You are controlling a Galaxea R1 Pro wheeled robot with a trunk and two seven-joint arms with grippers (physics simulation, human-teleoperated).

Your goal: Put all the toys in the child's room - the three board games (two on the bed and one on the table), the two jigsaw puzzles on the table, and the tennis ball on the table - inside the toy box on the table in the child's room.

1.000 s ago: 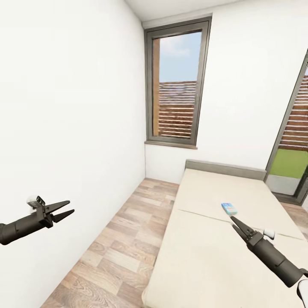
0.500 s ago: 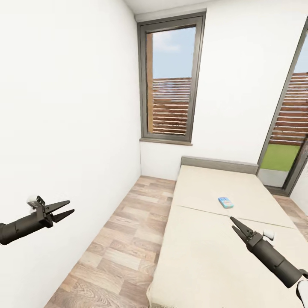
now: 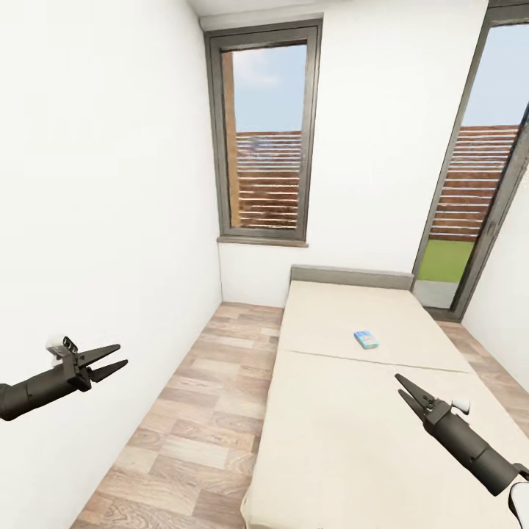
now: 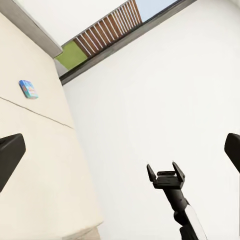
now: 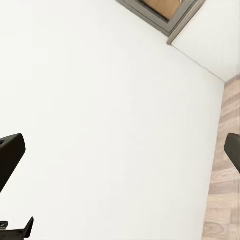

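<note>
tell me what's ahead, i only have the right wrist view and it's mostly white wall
Observer: In the head view a bed lies ahead, with one board game flat on its far half.
Operator: anything in either claw
Observer: The right claw is open and empty, and it looks to be over the near part of the bed, short of the game.
Operator: and the left
Observer: The left claw is open and empty too, held out on the wall side of the bed.

One board game (image 3: 367, 339), two windows (image 3: 266, 132)
</note>
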